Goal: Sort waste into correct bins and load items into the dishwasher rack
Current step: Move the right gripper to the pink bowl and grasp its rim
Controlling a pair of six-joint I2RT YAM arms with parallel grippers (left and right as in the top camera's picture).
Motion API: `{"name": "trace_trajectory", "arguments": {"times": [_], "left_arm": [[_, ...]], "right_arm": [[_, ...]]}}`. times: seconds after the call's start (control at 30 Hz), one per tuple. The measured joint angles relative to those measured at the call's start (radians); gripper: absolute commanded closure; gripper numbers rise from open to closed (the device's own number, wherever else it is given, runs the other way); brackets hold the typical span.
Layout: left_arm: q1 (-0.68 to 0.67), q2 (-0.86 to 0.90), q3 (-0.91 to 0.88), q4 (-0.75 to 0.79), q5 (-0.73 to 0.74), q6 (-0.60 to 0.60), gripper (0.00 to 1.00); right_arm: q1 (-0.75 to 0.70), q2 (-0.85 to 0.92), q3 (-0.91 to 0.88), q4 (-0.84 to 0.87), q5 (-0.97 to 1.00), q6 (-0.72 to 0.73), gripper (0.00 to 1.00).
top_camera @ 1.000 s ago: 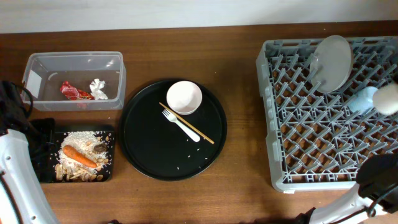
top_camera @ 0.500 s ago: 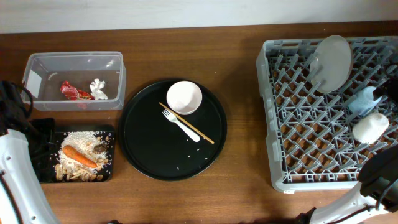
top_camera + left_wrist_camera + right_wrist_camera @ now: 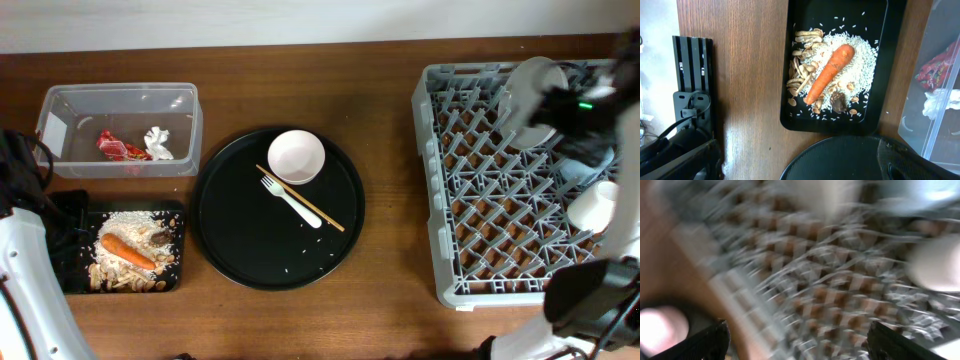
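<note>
Wooden table point(image 3: 390, 120): round black tray point(image 3: 250, 250) at centre, clear tub point(image 3: 80, 130) at ten o'clock, shallow black tray point(image 3: 176, 215) at eight, grey dishwasher rack point(image 3: 432, 180) at three, its right edge hard to make out.

A blurred dishwasher rack point(image 3: 805, 280) fills the view.

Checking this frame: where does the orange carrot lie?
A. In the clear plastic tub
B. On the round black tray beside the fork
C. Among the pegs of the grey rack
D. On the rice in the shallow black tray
D: the carrot lies slantwise on the rice inside the shallow black tray, as the left wrist view shows plainly.
</note>
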Motion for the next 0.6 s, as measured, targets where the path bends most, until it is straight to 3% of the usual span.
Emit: {"name": "trace_trajectory", "arguments": {"times": [0.1, 0.2, 0.3, 0.6], "left_arm": [[0.0, 0.0, 0.0, 0.0, -0.001, 0.0, 0.01], [0.0, 0.0, 0.0, 0.0, -0.001, 0.0, 0.01], [0.0, 0.0, 0.0, 0.0, 0.0, 0.0, 0.01], [0.0, 0.0, 0.0, 0.0, 0.0, 0.0, 0.01]], "right_arm": [[0.209, -0.001, -0.002, 0.038, -0.015, -0.003, 0.1], [0.413, 0.008, -0.003, 0.121, 0.0, -0.011, 0.01], [0.593, 0.04, -0.003, 0.2, 0.052, -0.016, 0.01], [0.914, 0.322, -0.005, 0.39, 0.112, -0.046, 0.01]]}}
